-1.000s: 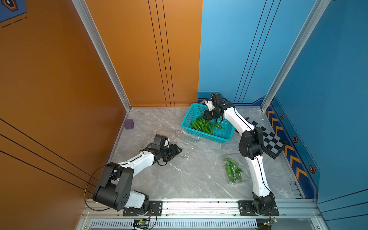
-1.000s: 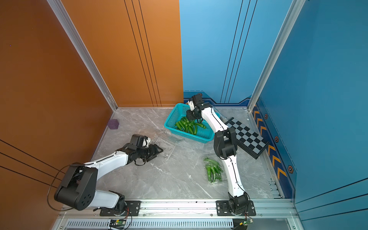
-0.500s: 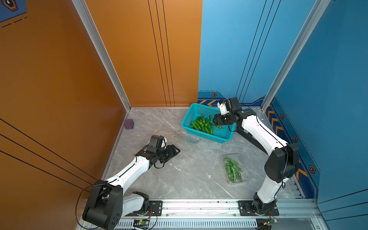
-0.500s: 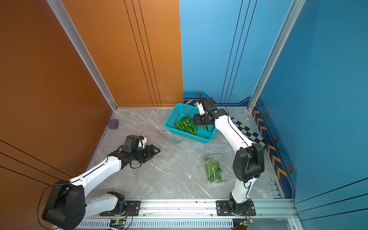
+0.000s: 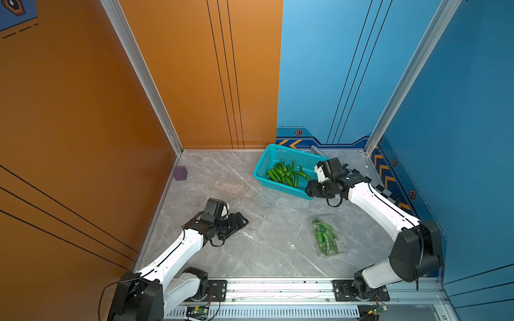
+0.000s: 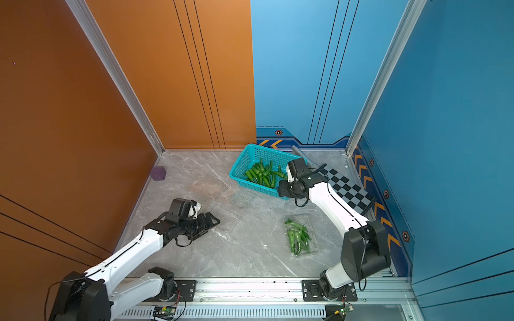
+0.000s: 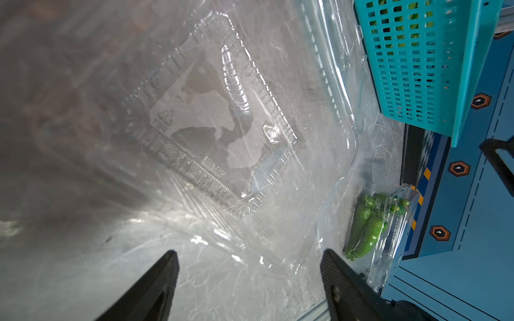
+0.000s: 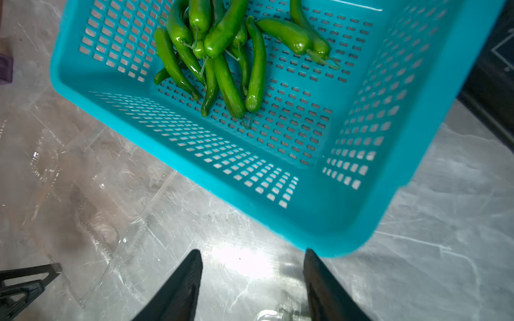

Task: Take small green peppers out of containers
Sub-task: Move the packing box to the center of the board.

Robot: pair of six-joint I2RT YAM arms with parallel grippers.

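Right wrist view: the right gripper (image 8: 253,251), drawn back since the earlier frames from above the teal perforated plastic basket (image 8: 434,125), is seen with jaws parted and empty just off its corner. Slim glossy green peppers (image 8: 222,41) are heaped in that basket ahead of it. Ahead of the left gripper (image 7: 249,251), spread wide with nothing held, an empty clear plastic tray (image 7: 217,119) is laid flat, and more peppers are packed in a clear clamshell container (image 7: 389,250) well off to its right.
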